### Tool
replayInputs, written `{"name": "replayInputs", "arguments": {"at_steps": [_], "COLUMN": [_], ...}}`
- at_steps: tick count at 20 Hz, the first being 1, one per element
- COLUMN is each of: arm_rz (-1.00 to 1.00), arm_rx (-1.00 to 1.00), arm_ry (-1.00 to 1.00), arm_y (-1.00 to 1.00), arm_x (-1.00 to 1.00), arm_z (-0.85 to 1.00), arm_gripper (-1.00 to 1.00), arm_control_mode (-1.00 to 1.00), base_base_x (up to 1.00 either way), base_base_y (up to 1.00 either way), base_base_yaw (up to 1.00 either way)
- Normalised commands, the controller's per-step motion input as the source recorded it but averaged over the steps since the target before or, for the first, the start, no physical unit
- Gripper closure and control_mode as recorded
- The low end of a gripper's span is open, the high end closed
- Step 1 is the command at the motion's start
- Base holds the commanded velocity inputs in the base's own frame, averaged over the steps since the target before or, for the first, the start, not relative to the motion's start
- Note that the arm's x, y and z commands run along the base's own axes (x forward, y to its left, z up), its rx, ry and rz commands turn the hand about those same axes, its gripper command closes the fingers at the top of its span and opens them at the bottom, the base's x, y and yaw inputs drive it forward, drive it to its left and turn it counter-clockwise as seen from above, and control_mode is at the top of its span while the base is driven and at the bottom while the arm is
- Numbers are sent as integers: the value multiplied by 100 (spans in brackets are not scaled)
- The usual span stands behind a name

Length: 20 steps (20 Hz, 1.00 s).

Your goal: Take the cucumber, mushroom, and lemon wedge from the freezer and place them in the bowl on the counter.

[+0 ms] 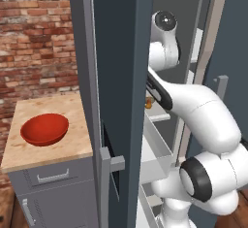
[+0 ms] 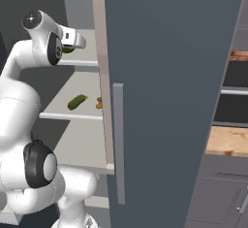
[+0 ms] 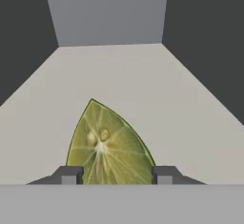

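Lemon wedge (image 3: pixel 108 144) between hand (image 3: pixel 116 174) fingertips | contact unclear | lower edge cut off

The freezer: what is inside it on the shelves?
Inside the freezer, the lemon wedge lies on an upper shelf, between the pincer fingertips. The cucumber lies one shelf lower; a small brownish thing beside it is partly covered by the door.

lemon wedge (image 3: pixel 108 147) on freezer shelf (image 3: pixel 143 85), cucumber (image 2: pixel 76 102) below
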Motion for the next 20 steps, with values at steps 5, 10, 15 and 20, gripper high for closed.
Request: {"name": "replayInputs", "arguments": {"at_steps": [5,10,15,20], "arm_rz": [0,-1,-2,0], "arm_rx": [0,1,0,2], "arm_ry": [-2,0,-1,0], "arm_y": [-23,-6,-19,-30], "arm_x": [-83,-100,-100,-100], "arm_z": [46,40,1,-25], "arm_gripper": [100,100,100,100], "arm_control_mode": [-100,-100,-100,-100], "base_base_x": [0,0,0,0], "base_base_y": [0,0,0,0], "base_base_yaw": [0,0,0,0]}}
